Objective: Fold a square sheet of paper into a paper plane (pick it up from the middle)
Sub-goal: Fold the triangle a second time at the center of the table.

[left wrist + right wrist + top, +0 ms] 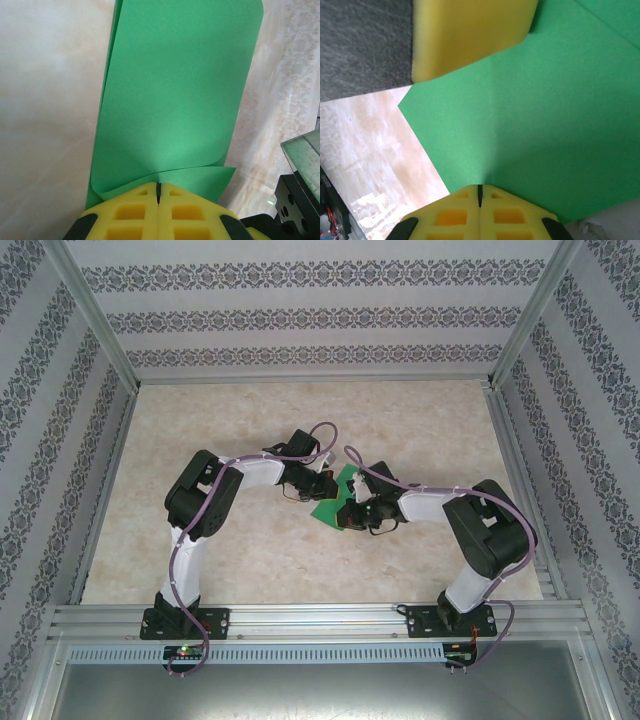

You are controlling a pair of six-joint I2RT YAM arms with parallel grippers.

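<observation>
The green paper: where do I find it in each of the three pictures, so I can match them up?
Top view: green paper, small, mid-table, between the left pincer and right pincer.
Left wrist view: a tall folded sheet rising from the shut left pincer at the bottom edge.
Right wrist view: spread over the centre and right, running from the shut right pincer.
Shared landmark: the pale marbled table under the paper.

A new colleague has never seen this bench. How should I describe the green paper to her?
Look at the middle of the beige marbled table. There the left gripper and right gripper both pinch the square sheet of paper, folded over. Nothing else there is bright green.
</observation>
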